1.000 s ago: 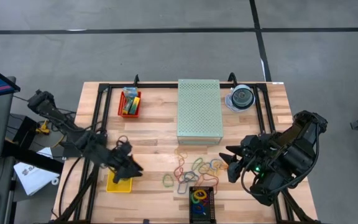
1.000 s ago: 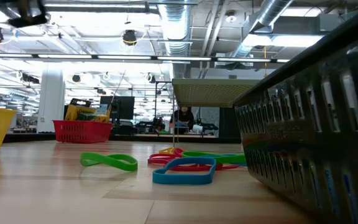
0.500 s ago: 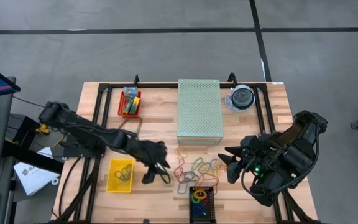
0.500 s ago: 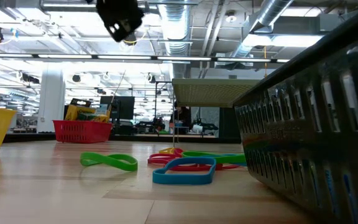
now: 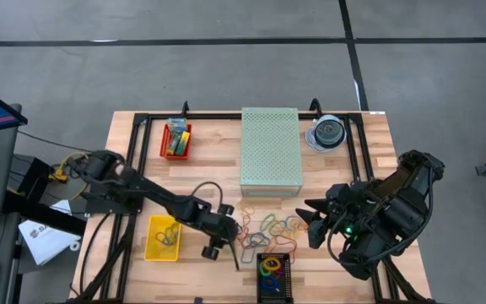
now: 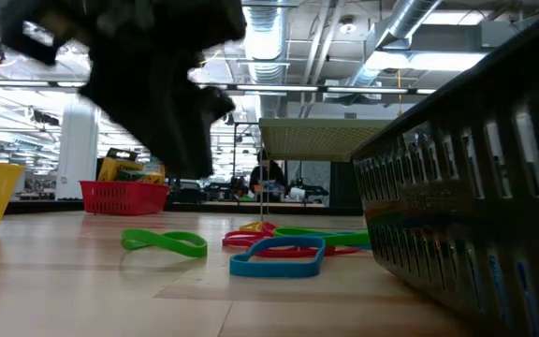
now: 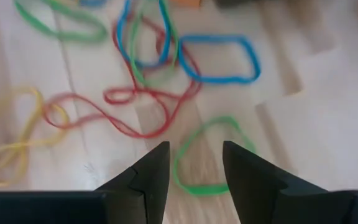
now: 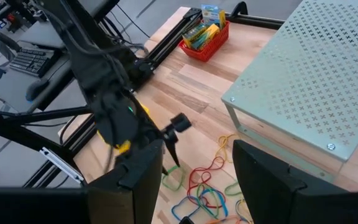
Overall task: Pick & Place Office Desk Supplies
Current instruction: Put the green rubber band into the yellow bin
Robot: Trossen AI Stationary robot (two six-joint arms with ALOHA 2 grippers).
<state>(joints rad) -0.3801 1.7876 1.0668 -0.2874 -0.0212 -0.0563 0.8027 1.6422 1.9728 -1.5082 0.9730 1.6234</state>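
Some thin rubber-band loops point(image 5: 264, 267) already binned, many thin coloured rubber-band loops point(image 5: 268, 230) left on the table; empty left gripper point(image 7: 194, 165), jaws apart, over the green loop point(image 7: 211, 155).

1. A pale wooden butcher-block table point(image 5: 201, 181) with a black metal frame carries everything.
2. At its far edge stand a small red basket point(image 5: 175, 140), a large pale green perforated metal box point(image 5: 270, 150) and a clear round disc case point(image 5: 327, 133).
3. A yellow tray point(image 5: 163, 238) lies toward the left.
4. Loose coloured rubber bands point(image 5: 264, 230) are scattered mid-table.
5. A black mesh tray point(image 5: 273, 274) sits at the near edge.
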